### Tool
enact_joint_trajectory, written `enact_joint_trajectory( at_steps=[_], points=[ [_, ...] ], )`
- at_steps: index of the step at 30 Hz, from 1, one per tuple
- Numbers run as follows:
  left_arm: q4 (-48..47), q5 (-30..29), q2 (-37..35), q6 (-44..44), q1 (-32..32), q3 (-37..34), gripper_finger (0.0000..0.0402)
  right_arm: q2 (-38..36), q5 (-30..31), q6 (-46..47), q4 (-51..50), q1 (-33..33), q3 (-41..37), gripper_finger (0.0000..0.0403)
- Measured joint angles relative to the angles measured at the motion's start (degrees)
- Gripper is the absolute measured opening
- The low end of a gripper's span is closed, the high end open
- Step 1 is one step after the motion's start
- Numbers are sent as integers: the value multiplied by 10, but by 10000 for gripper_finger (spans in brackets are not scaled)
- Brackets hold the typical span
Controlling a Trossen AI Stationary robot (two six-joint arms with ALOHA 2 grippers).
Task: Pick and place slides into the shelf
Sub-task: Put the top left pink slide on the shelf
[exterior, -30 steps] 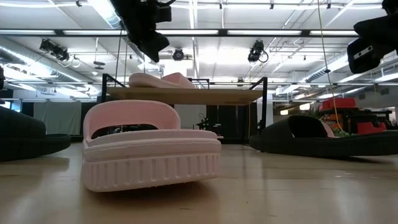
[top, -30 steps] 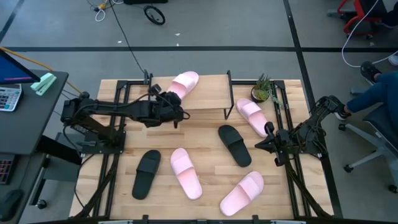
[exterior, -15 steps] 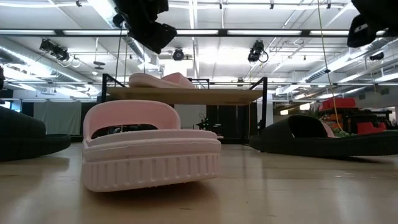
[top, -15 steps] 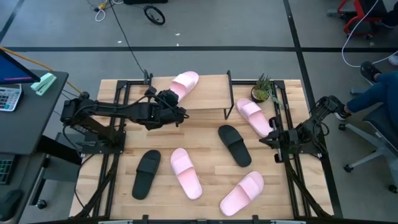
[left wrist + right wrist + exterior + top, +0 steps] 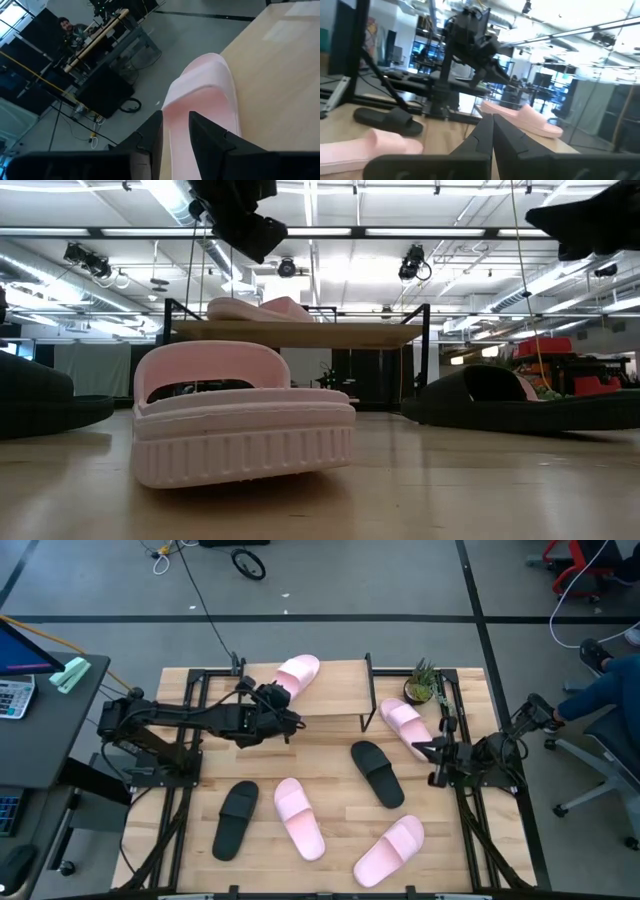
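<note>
1. Pink slide (image 5: 297,673) lies on the shelf (image 5: 330,690) top, left end — just ahead of the left tool (image 5: 284,712), fingers parted, holding nothing.
2. Right tool (image 5: 420,747) — closed, empty — hovers beside another pink slide (image 5: 405,726) on the tabletop (image 5: 330,780).

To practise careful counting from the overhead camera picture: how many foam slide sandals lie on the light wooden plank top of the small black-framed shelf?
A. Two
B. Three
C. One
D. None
C: only one light pink foam slide sandal lies on the shelf's light wooden plank top; the other three pink and two black ones lie on the slatted tabletop.
</note>
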Motion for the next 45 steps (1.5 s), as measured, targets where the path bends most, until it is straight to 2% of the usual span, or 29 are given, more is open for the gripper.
enact_joint_trajectory(
  at_steps=[7,10,12,17,20,23,27,30,35,41,45],
  points=[
    [15,0,3,7,5,0,90,0,0,-15,0,-18,0,14],
    [51,0,3,67,18,0,82,0,0,-15,-8,-18,0,14],
    [56,0,3,129,28,0,77,0,0,-12,-11,-18,0,14],
    [60,3,3,420,57,0,78,0,0,-10,-17,-18,0,14],
    [64,62,3,552,78,0,83,0,-1,-7,-27,-18,0,14],
    [66,126,3,631,96,0,88,0,-2,30,-41,-18,0,14],
    [69,166,3,700,111,0,91,0,-2,59,-52,-18,0,14],
    [83,176,3,720,125,0,92,0,-2,57,-52,-18,0,14],
    [79,277,3,716,155,0,92,0,-2,56,-52,-18,0,14],
    [81,350,4,668,181,0,91,0,-1,55,-52,-18,0,14],
    [91,356,4,656,200,0,89,0,-1,49,-52,-18,0,14]
  ],
)
